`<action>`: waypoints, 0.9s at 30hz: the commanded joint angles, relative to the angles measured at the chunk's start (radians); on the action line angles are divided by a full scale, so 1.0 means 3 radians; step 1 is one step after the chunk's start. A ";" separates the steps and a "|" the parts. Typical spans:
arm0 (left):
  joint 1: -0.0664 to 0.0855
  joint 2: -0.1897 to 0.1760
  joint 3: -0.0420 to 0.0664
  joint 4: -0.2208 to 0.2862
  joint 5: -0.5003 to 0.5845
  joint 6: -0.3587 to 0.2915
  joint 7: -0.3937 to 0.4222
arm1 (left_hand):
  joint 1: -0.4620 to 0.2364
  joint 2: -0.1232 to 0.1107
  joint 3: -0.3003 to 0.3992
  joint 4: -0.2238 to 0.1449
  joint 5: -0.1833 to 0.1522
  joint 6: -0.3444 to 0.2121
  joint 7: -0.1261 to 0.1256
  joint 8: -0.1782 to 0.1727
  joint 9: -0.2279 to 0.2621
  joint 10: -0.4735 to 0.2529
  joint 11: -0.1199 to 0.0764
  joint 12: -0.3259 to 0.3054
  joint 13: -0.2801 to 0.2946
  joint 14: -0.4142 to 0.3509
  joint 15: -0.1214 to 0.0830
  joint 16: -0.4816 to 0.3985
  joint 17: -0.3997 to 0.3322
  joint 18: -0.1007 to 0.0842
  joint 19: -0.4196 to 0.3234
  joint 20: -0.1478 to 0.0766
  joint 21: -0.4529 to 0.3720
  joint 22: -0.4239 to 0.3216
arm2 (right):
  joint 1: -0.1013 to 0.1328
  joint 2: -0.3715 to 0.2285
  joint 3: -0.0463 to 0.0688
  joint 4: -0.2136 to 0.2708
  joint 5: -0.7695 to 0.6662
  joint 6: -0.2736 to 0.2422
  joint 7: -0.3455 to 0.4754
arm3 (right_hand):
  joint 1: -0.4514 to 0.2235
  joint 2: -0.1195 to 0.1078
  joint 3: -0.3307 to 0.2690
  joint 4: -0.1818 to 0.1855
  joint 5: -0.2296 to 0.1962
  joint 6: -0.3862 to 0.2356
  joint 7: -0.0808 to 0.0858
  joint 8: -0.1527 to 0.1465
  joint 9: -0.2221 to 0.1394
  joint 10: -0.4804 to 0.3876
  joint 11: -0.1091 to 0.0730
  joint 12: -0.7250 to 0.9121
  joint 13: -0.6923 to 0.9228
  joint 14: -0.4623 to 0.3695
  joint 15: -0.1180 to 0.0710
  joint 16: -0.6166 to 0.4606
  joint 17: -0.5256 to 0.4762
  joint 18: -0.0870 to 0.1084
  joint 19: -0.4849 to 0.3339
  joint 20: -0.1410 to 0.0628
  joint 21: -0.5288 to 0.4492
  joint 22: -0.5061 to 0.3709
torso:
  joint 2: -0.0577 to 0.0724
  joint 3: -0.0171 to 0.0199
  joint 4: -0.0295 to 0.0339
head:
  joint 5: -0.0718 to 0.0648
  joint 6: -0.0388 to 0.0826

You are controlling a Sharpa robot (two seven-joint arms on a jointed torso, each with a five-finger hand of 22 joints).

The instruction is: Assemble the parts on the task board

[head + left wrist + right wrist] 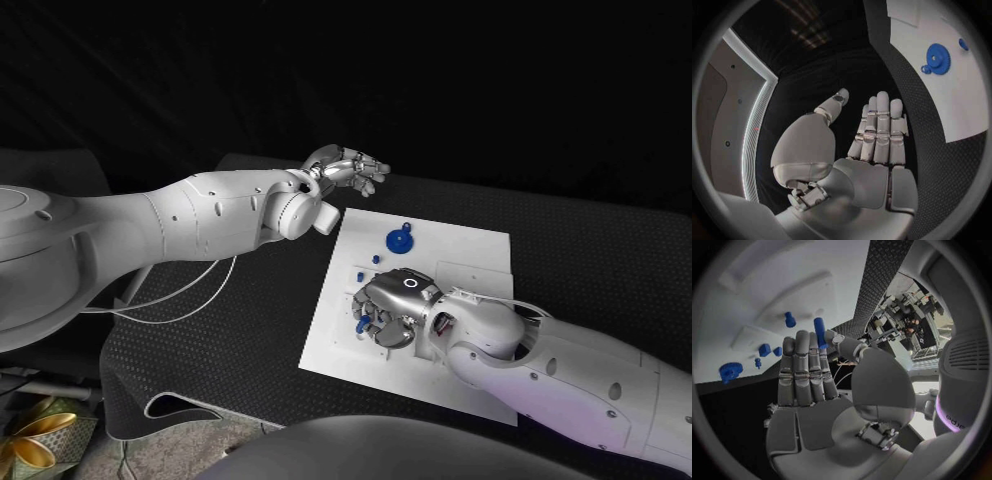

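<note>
The white task board (464,252) lies mid-table. A blue gear (400,239) and a small blue part (376,259) lie on its far left part. My right hand (392,308) hovers palm-down over the board's left middle. In the right wrist view its thumb and a finger pinch a blue peg (820,332), while the other fingers (797,365) stay straight. Beyond them are a shorter blue peg (789,319), small blue pieces (764,349) and the gear (731,371). My left hand (346,168) hangs beyond the board's far left corner, fingers (879,125) slightly curled and close together, holding nothing. The gear (937,57) lies off to its side.
The board rests on a black textured mat (216,350) whose near left corner curls over the table edge. White cables (188,292) trail under my left arm. Raised white blocks (811,292) stand on the board beyond my right hand.
</note>
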 commanded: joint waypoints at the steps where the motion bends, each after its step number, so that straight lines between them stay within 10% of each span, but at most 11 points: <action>1: 0.0004 0.0010 0.0003 0.0007 0.0021 0.0048 0.0025 | -0.0018 0.0019 -0.0005 0.0023 0.0016 -0.0016 -0.0007 0.0006 0.0002 0.0003 0.0015 0.0021 -0.0002 0.0018 0.0005 -0.0014 0.0004 0.0062 0.0009 -0.0003 -0.0018 0.0005 | -0.0003 0.0006 -0.0004 -0.0005 -0.0037 0.0081 0.0038 | 0.0000 0.0049 -0.0002 -0.0030 0.0007 0.0019 0.0005 0.0011 0.0112 0.0016 0.0004 -0.0004 0.0003 0.0007 -0.0010 0.0017 0.0003 0.0028 0.0015 -0.0009 0.0021 0.0068 | -0.0002 -0.0001 -0.0002 | 0.0007 -0.0007; 27: 0.0004 0.0011 0.0003 0.0005 0.0021 0.0050 0.0020 | -0.0018 0.0021 -0.0006 0.0024 0.0016 -0.0017 -0.0007 0.0008 0.0002 0.0002 0.0015 0.0020 -0.0003 0.0017 0.0006 -0.0022 0.0012 0.0062 0.0008 -0.0003 -0.0022 0.0009 | -0.0026 0.0044 -0.0028 -0.0083 -0.0083 0.0169 0.0021 | -0.0022 0.0078 -0.0017 -0.0080 0.0007 0.0012 0.0007 0.0011 0.0130 0.0012 0.0005 -0.0012 0.0025 0.0008 -0.0010 0.0010 0.0014 0.0028 0.0011 -0.0009 0.0025 0.0066 | 0.0000 0.0000 -0.0007 | 0.0017 -0.0020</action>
